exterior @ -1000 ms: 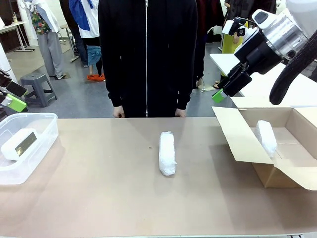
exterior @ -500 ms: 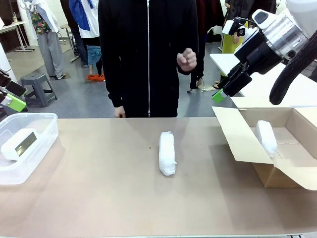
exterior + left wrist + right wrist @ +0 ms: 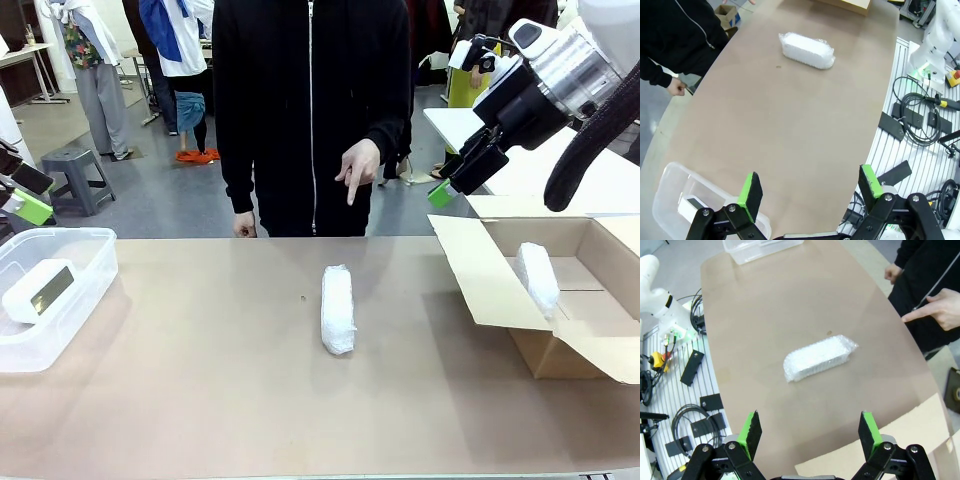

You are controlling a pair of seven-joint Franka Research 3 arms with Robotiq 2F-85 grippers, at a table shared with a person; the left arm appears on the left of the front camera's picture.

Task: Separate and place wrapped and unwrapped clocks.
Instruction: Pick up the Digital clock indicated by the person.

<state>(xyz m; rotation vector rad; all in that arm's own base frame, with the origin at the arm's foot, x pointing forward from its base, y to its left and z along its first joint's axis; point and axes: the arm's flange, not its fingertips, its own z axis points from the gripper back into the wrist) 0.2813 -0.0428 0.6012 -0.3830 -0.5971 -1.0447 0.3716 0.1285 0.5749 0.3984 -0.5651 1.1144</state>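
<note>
1. The person's hand (image 3: 358, 166), hanging at the hip a second ago, is now pointing down at the wrapped clock (image 3: 338, 309).
2. This white bubbly bundle is lying mid-table.
3. Both the left gripper (image 3: 810, 192) and the right gripper (image 3: 810, 432) are hovering with fingers apart, empty.

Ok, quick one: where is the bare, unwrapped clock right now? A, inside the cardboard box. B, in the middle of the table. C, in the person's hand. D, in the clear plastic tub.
D: the bare clock lies inside the clear plastic tub at the table's left end, while foam-wrapped bundles lie mid-table and in the cardboard box.
</note>
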